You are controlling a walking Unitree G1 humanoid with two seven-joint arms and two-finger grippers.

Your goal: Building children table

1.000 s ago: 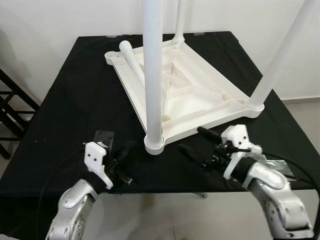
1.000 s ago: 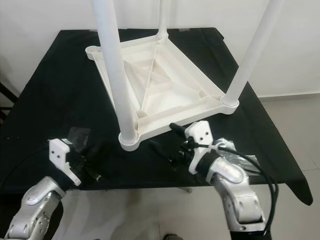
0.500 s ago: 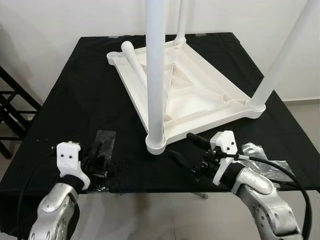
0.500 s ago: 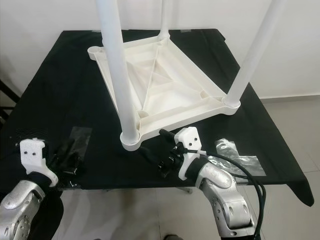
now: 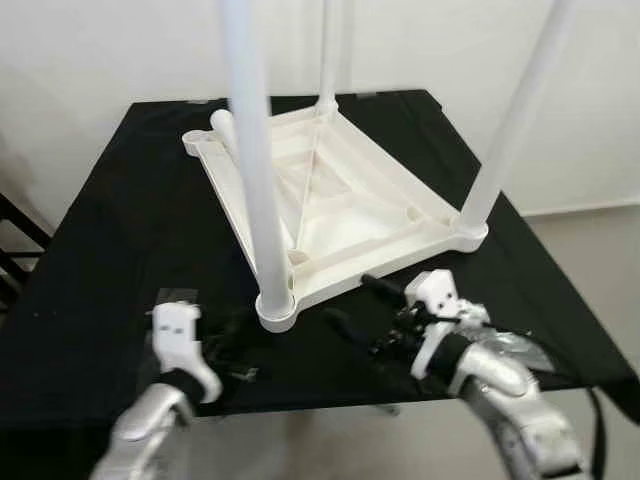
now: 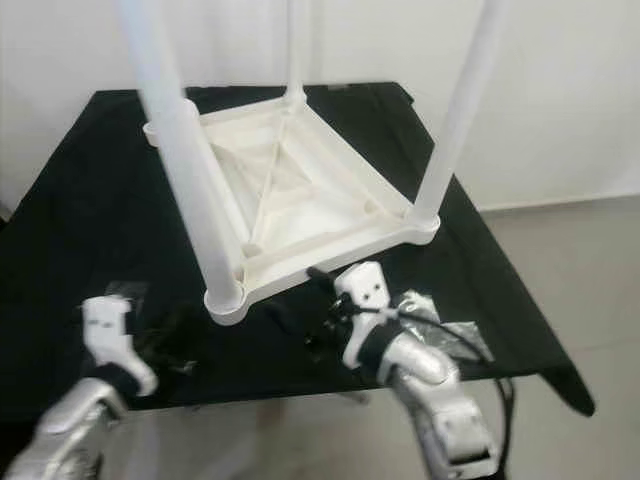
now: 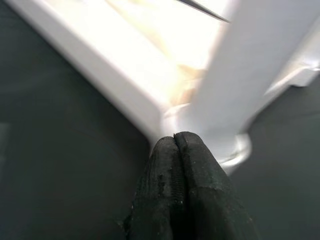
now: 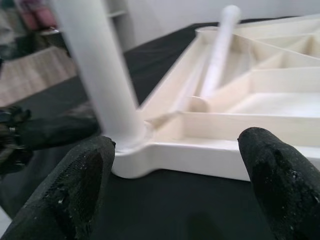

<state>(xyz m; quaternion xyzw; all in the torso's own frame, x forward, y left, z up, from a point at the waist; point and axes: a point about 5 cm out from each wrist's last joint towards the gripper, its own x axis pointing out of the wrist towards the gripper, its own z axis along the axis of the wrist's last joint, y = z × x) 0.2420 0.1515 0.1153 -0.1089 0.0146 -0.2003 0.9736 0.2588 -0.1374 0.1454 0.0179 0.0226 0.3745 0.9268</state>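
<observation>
A white children's table [image 5: 340, 215] lies upside down on a black-covered table [image 5: 120, 220]. Three white legs stand up from it: the near one [image 5: 255, 180], the right one [image 5: 510, 130] and the far one [image 5: 328, 50]. A loose leg [image 8: 217, 50] lies inside the frame by the far left corner. My left gripper [image 5: 232, 342] is shut with nothing in it, just left of the near leg's foot [image 7: 235, 145]. My right gripper [image 5: 355, 305] is open and empty, low over the cloth right of that foot, pointing at the frame's front edge [image 8: 200, 150].
A clear plastic bag [image 5: 175, 297] lies on the cloth by my left gripper, and another [image 6: 450, 330] by my right wrist. The covered table's front edge runs just under both grippers. Bare floor [image 6: 560, 250] lies to the right.
The camera has shifted, so the whole scene sits further left. My left gripper has come closer to the near leg's foot. The right gripper stays open at the frame's front.
</observation>
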